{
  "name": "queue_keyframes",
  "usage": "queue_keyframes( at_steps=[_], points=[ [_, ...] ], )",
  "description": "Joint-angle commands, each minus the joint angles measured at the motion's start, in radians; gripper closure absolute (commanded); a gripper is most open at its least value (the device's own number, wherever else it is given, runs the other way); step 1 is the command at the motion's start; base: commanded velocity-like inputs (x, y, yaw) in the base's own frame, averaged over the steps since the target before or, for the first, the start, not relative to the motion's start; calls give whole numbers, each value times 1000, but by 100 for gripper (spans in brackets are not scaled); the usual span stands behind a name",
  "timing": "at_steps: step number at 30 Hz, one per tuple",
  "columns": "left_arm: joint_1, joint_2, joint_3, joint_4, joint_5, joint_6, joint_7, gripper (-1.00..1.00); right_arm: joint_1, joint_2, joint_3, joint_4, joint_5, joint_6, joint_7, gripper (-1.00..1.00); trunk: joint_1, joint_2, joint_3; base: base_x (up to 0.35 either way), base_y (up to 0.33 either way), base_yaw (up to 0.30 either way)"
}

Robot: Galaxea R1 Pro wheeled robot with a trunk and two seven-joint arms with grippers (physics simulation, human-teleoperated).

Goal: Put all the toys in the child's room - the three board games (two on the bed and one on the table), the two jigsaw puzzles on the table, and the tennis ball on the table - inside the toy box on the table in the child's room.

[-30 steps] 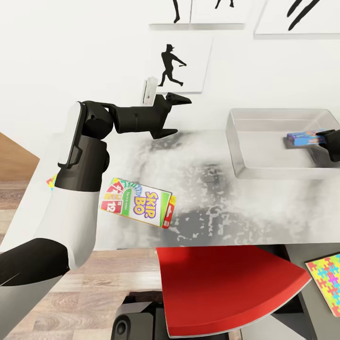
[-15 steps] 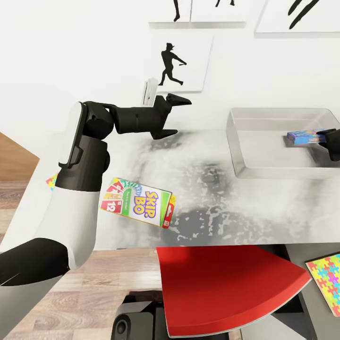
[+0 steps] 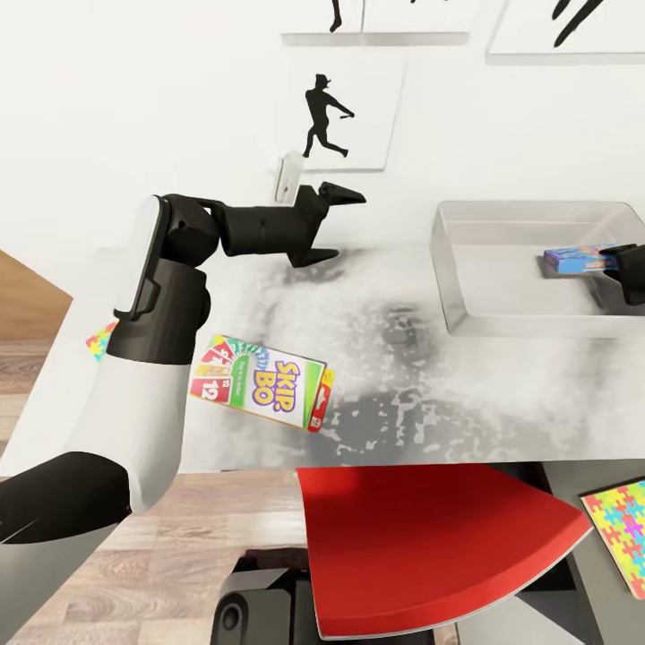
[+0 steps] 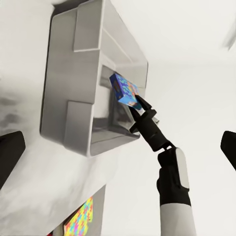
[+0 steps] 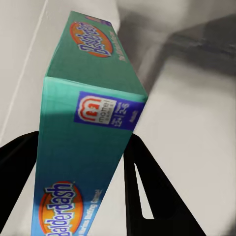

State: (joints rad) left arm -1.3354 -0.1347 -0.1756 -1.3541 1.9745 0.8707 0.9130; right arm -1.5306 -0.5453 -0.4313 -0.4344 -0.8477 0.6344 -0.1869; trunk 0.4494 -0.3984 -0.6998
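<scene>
Right claw (image 5: 81,162) clamps the small blue printed game box (image 3: 578,260) above the shallow pale grey bin (image 3: 502,318) beneath it; tilted, it could land on edge if dropped

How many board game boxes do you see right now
2. The white-green-red SKIP BO box lies on the grey tabletop; the blue box is held by the right pincer over the pale grey bin. Others may be hidden.

The tabletop (image 3: 403,394) looks mottled grey and faintly glossy; the toy box (image 3: 466,305) on it smooth pale plastic; the SKIP BO box (image 3: 260,383) printed glossy card.
</scene>
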Motion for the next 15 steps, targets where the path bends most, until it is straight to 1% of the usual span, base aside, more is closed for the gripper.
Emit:
queue_keyframes(
  at_steps=[1,7,8,15],
  points=[
    [-1,0,0,0,9,1,10,-100,-1,0,-4,-1,-11,4,-9,100,1,-2,-1,0,0,0],
    [0,0,-3,0,9,0,10,-100,0,2,-3,0,-14,4,-8,100,1,-2,-2,0,0,0],
    [0,0,-3,0,9,0,10,-100,0,2,-3,0,-14,4,-8,-100,1,-2,-2,0,0,0],
    [1,0,-4,0,8,-1,10,-100,0,2,-3,1,-14,4,-8,-100,1,-2,-2,0,0,0]
  ],
)
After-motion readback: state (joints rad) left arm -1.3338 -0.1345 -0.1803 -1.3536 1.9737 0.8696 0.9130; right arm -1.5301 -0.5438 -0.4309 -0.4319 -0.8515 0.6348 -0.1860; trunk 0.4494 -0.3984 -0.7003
